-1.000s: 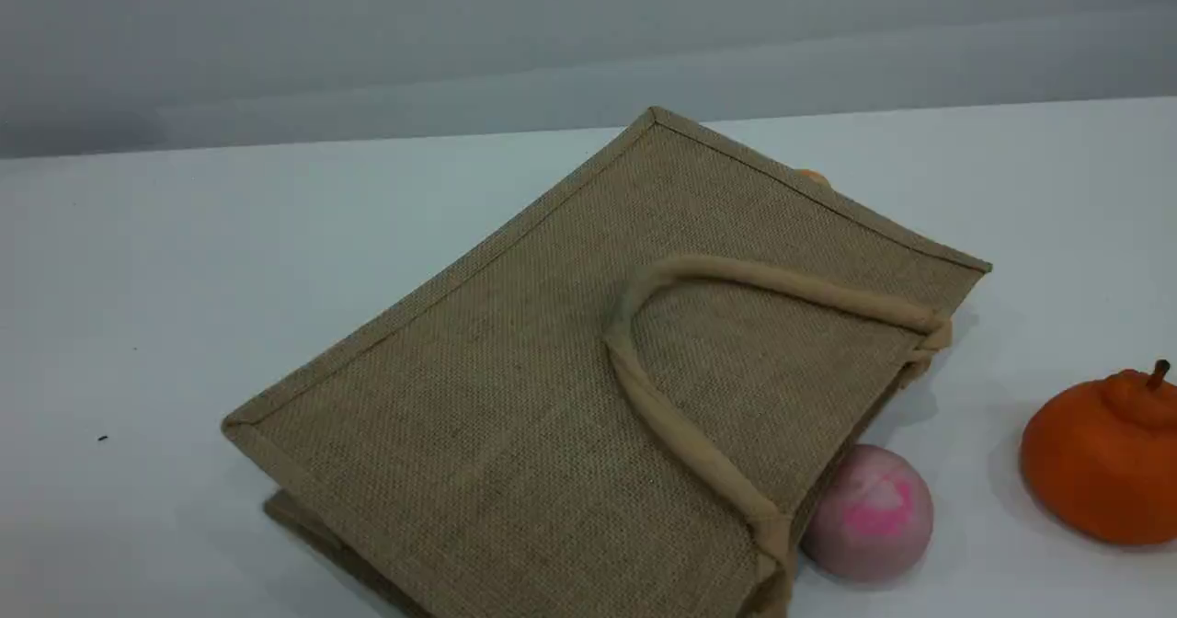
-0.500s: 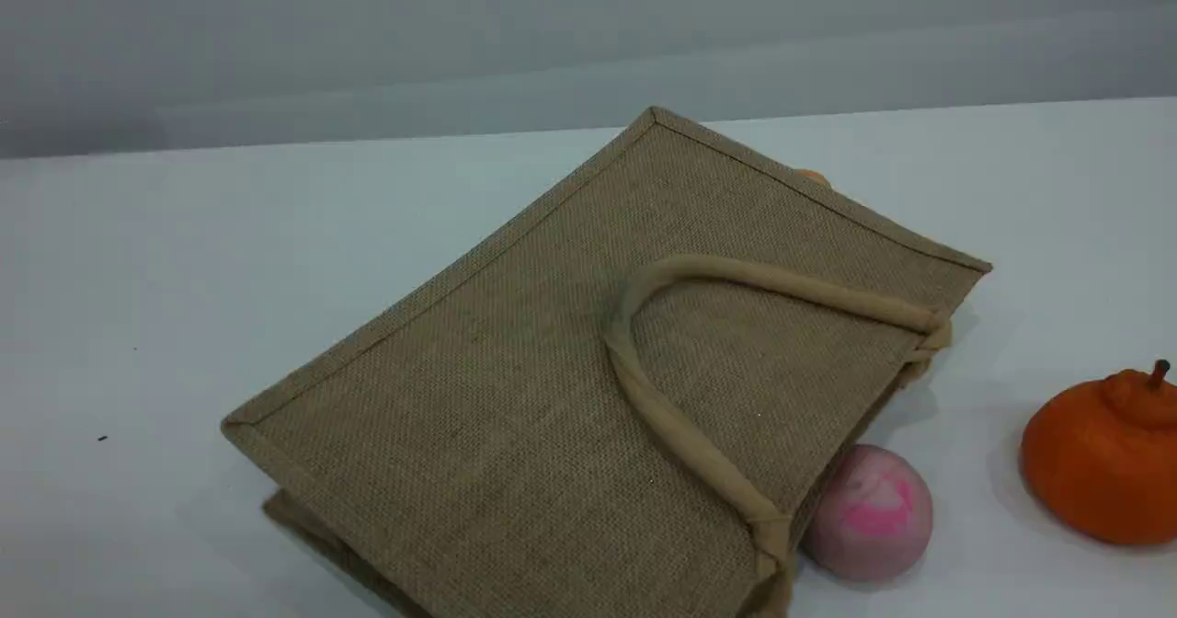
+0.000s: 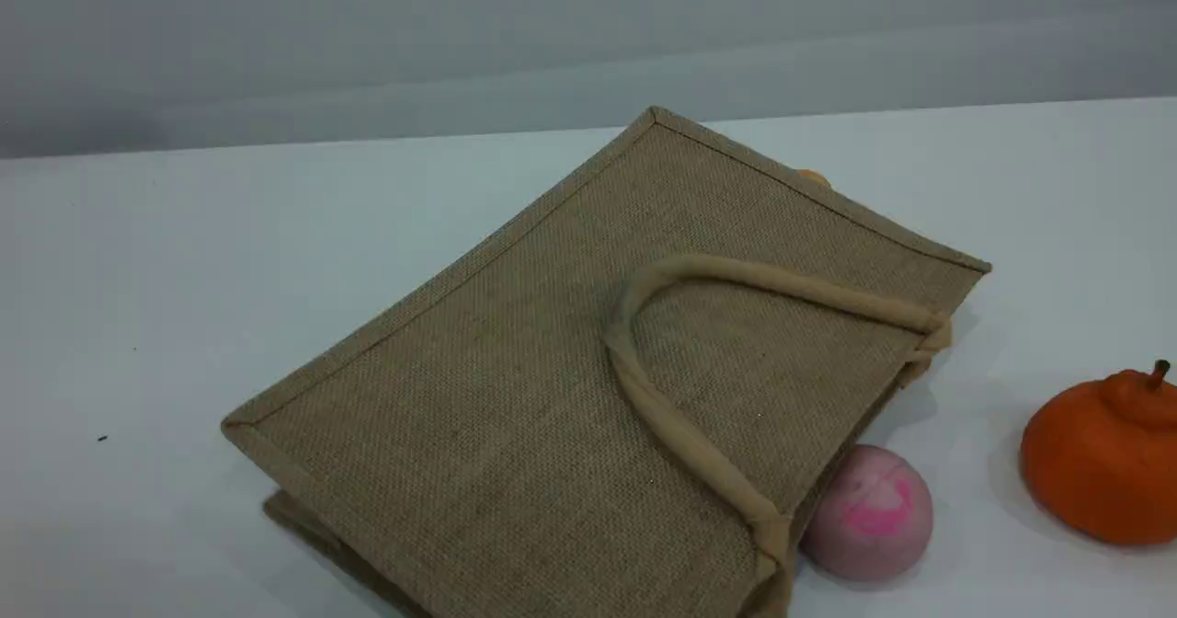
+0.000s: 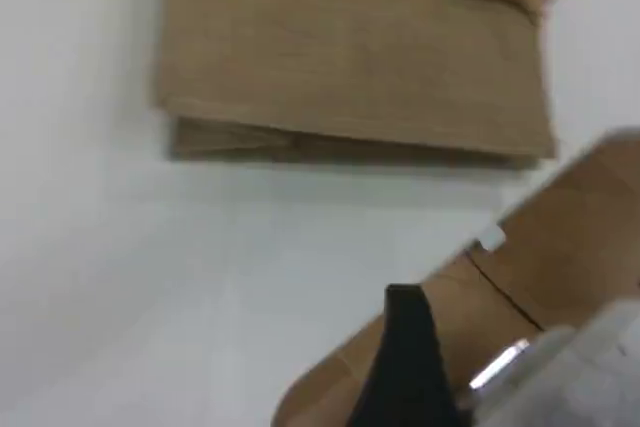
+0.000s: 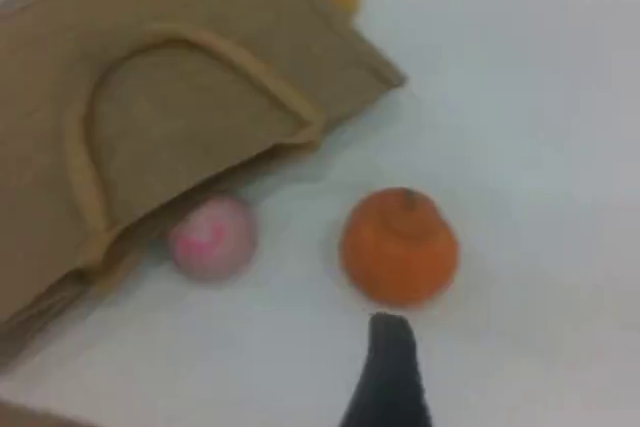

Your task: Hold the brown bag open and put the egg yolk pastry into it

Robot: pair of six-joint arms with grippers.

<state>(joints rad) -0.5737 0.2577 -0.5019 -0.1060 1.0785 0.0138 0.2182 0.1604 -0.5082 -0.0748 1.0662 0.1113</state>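
The brown bag [image 3: 570, 388] lies flat on the white table, its mouth shut, one beige handle [image 3: 662, 420] resting on top. It also shows in the left wrist view [image 4: 350, 47] and the right wrist view [image 5: 180, 97]. Which thing is the egg yolk pastry I cannot tell. Neither arm shows in the scene view. The left gripper's dark fingertip [image 4: 408, 347] hangs well short of the bag's folded bottom edge. The right gripper's fingertip [image 5: 392, 367] hovers just before the orange fruit [image 5: 400, 245]. Both grippers are open and nothing is held.
A pink dome bun [image 3: 869, 512] touches the bag's mouth end. The orange fruit [image 3: 1103, 457] sits to its right. A small orange-yellow thing [image 3: 813, 177] peeks from behind the bag's far edge; what it is I cannot tell. Brown cardboard [image 4: 560, 247] lies beside the left gripper.
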